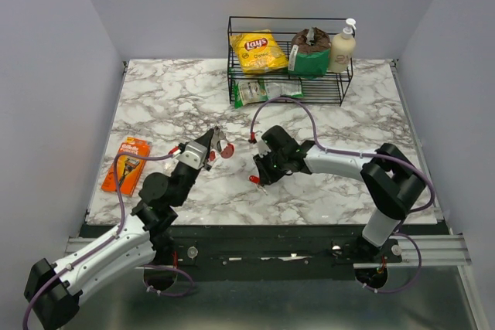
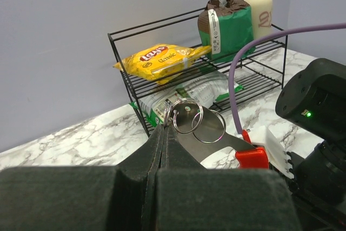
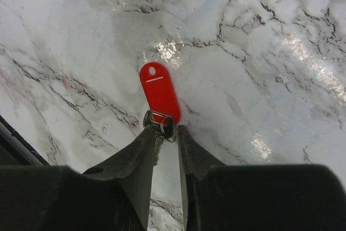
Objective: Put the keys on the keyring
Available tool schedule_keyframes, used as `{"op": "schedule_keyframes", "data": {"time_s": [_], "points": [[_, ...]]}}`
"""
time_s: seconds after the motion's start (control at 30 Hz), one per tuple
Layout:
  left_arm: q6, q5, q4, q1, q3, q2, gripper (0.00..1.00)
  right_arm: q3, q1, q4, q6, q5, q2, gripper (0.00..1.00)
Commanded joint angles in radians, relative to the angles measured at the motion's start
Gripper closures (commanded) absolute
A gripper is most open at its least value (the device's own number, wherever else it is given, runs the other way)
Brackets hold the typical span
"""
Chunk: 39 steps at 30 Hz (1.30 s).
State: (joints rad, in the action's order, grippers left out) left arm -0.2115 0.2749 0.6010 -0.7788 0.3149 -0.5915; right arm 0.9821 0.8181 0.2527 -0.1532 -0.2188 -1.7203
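Note:
My left gripper (image 1: 214,141) is shut on the keyring bunch and holds it above the table. In the left wrist view thin metal rings (image 2: 186,116) stick out of the closed fingertips (image 2: 164,129), with the silvery-grey flat piece (image 2: 216,147) behind them. The red oval loop (image 1: 227,151) hangs by the tips. My right gripper (image 3: 167,131) is low on the marble, its fingers closing around the ring of a small key (image 3: 159,123). The key's red tag (image 3: 159,90) lies flat ahead of the tips and also shows in the top view (image 1: 253,181). No green-tagged key is in view.
An orange razor pack (image 1: 128,165) lies at the left edge. A black wire rack (image 1: 290,59) at the back holds a Lay's bag (image 1: 257,50), a brown-green bag (image 1: 309,52) and a bottle (image 1: 342,48). A green packet (image 1: 267,90) lies on its lower shelf. A purple cable (image 1: 302,110) loops over the right arm.

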Motion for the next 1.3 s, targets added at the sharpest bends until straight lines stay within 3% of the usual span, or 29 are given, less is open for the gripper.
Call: {"op": "schedule_keyframes", "data": {"time_s": [0.0, 0.13, 0.23, 0.47, 0.5, 0.87, 1.27], "points": [[0.006, -0.016, 0.046, 0.006, 0.036, -0.002, 1.00, -0.005, 0.001, -0.026, 0.012, -0.007, -0.027, 0.76], [0.006, -0.014, 0.042, 0.006, 0.036, 0.001, 1.00, -0.003, 0.003, -0.023, 0.014, 0.010, -0.032, 0.96], [0.000, -0.014, 0.020, 0.006, 0.044, 0.009, 1.00, 0.003, 0.001, -0.013, 0.015, 0.019, 0.008, 0.99], [-0.043, -0.094, -0.067, 0.006, 0.061, 0.047, 1.00, 0.073, 0.000, 0.048, 0.044, 0.036, 0.183, 1.00], [-0.080, -0.188, -0.082, 0.006, 0.059, 0.062, 1.00, 0.081, -0.003, 0.054, 0.055, 0.030, 0.203, 1.00], [-0.155, -0.644, -0.219, -0.007, 0.105, 0.053, 1.00, 0.162, -0.062, 0.083, 0.205, -0.132, 0.493, 1.00], [-0.193, -0.819, -0.329, -0.020, 0.191, -0.010, 1.00, 0.182, -0.069, 0.201, 0.394, -0.372, 0.550, 1.00]]}}
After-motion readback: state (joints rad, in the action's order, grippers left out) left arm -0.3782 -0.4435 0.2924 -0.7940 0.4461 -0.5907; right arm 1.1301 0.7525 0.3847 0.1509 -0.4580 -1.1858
